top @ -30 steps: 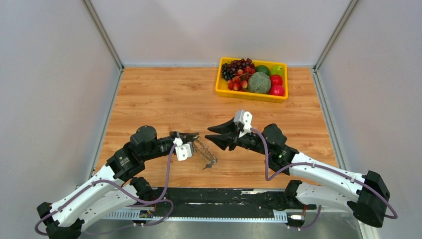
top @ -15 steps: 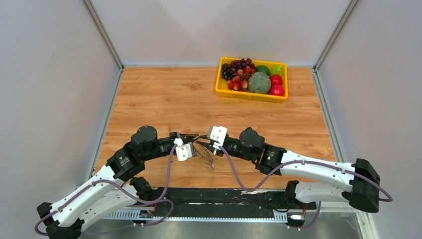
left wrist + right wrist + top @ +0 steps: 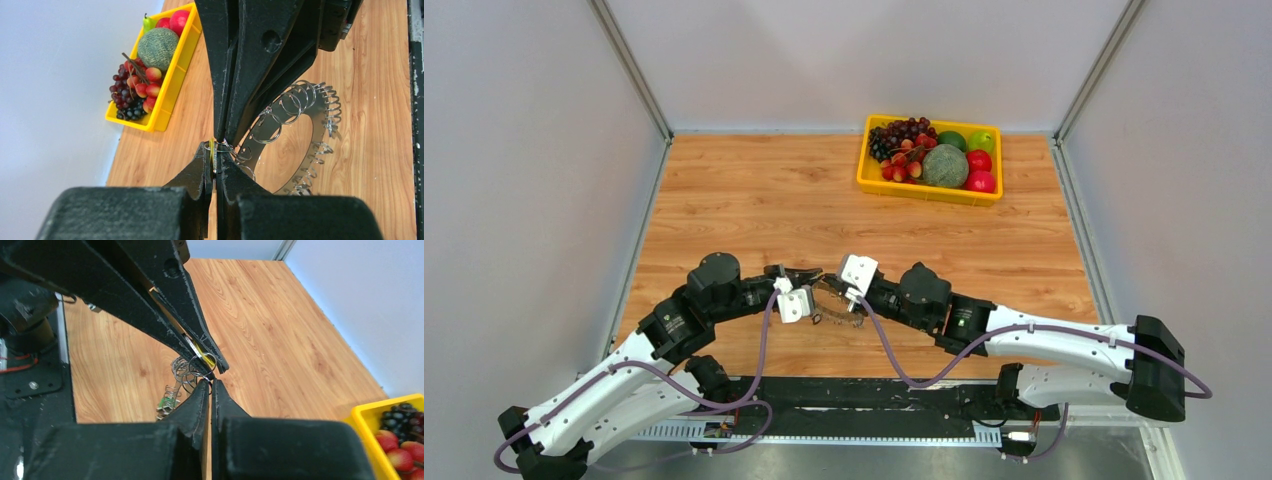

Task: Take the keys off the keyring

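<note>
Left gripper [image 3: 216, 150], right gripper [image 3: 210, 382] (both tight) on keyring [image 3: 311, 131]

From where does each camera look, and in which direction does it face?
Top external: above and behind the bases, facing down on the table; both arms show, left gripper meeting right gripper.
Left wrist: on the left arm, facing along its own fingers toward the right gripper.
Right wrist: facing along its own fingers toward the left gripper.
All share the keyring and yellow basket.
</note>
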Controlling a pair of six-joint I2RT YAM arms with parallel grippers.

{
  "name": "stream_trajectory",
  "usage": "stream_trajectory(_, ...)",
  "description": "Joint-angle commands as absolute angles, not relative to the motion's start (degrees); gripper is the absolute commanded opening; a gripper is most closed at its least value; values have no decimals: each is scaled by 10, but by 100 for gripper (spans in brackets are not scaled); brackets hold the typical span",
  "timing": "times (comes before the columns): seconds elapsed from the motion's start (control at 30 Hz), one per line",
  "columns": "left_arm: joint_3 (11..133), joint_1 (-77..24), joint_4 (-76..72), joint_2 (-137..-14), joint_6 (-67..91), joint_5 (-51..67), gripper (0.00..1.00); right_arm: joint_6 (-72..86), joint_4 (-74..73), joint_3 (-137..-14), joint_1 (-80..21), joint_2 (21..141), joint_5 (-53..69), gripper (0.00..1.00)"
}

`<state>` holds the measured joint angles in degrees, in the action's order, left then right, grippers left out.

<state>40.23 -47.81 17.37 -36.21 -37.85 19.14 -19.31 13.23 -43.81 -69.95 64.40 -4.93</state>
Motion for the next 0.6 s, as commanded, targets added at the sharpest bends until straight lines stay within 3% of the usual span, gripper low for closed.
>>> stream_trajectory(0.0, 409, -477, 141, -353, -387, 199, 0, -83, 208, -431, -701, 624, -78, 0)
stream_trajectory(0.57, 410, -477, 144, -352, -389, 199, 0, 342, 518, -297, -696, 603, -199, 0)
